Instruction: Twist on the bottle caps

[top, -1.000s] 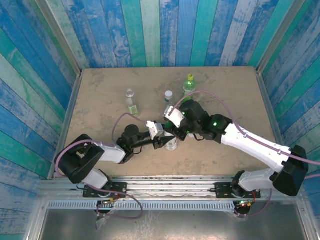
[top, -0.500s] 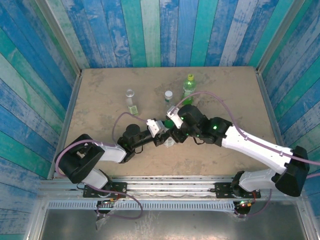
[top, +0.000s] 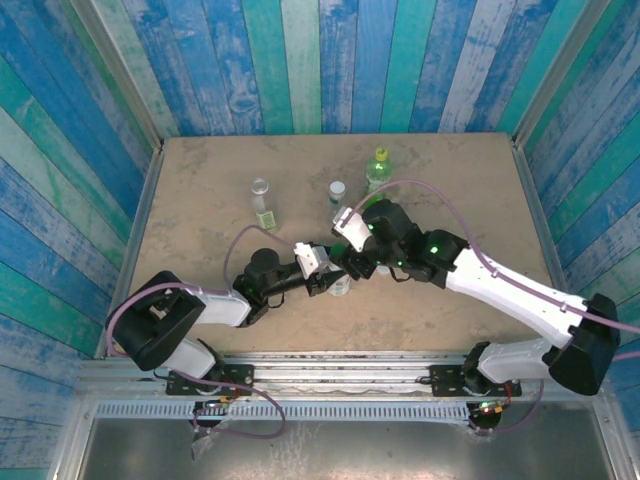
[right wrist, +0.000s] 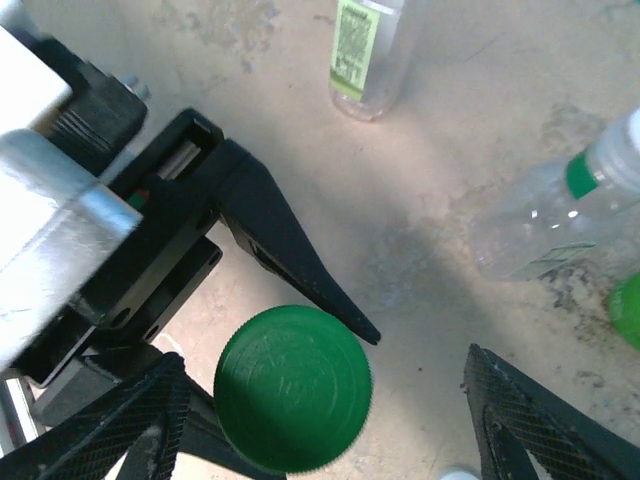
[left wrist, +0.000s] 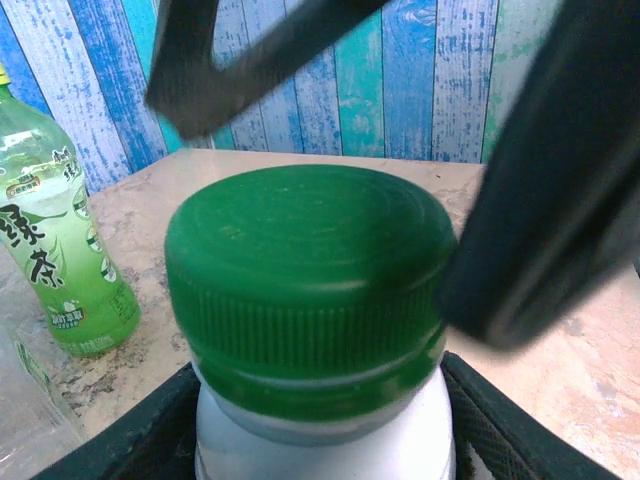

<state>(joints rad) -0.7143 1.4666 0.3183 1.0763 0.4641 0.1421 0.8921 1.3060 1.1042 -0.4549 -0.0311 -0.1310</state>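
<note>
One table (top: 200,170), sandy and walled by painted planks, carries the whole work. Two arms meet over its middle: the left arm (top: 200,305) reaches in low from the near left, and the right arm (top: 500,285) comes across from the near right.

Four bottles stand on the table. The green bottle (top: 377,170) with its yellow-green cap stands near the far edge. Beside it is a clear bottle (top: 337,195) with a white top, and further left a second clear bottle (top: 262,205) whose top cannot be read. The white bottle (left wrist: 320,440) stands at the centre, between the two wrists.

The left gripper (top: 335,283) is clamped on the white bottle's body, one pad pressed to each side. The right gripper (right wrist: 325,360) hangs directly above with its jaws apart. One finger lies close beside the cap and the other stands clear of it.

The dark green cap (right wrist: 293,388) sits level on the white bottle's neck, over a green ring. Its tightness cannot be judged.

Step in hand, as a judgement: turning this cap down, with the right jaws positioned for a grip. The next move calls for centring those jaws on the ribbed skirt and closing them evenly. The wrist then twists while the left gripper keeps the body from spinning.
</note>
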